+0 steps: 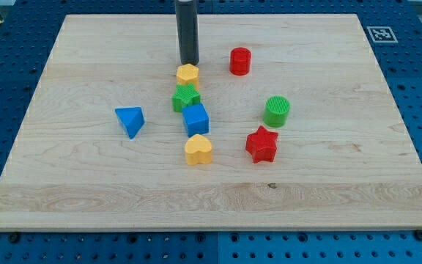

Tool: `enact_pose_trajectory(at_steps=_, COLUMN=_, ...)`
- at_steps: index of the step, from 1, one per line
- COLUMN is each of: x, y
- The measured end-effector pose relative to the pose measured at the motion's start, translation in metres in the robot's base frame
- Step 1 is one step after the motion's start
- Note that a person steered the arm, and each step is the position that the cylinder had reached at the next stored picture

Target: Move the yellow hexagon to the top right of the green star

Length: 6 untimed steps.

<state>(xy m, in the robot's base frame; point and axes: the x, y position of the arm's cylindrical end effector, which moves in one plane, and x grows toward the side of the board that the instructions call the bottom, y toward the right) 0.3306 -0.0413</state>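
The yellow hexagon (pixel 187 73) lies near the board's middle top, directly above the green star (pixel 186 97) and touching or nearly touching it. My tip (pixel 189 63) stands just above the hexagon's top edge, at or very near contact. The dark rod rises from there to the view's top.
A blue cube (pixel 195 119) sits just below the green star, with a yellow heart (pixel 198 149) under it. A blue triangle (pixel 130 121) lies to the left. A red cylinder (pixel 240 61), a green cylinder (pixel 276 111) and a red star (pixel 261 144) lie to the right. The wooden board (pixel 72 191) rests on a blue perforated table.
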Motion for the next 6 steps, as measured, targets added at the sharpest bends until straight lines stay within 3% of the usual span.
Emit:
enact_pose_trajectory(at_steps=3, x=0.002, y=-0.027)
enact_pose_trajectory(at_steps=5, x=0.053, y=-0.027)
enact_pose_trajectory(at_steps=6, x=0.038, y=-0.012)
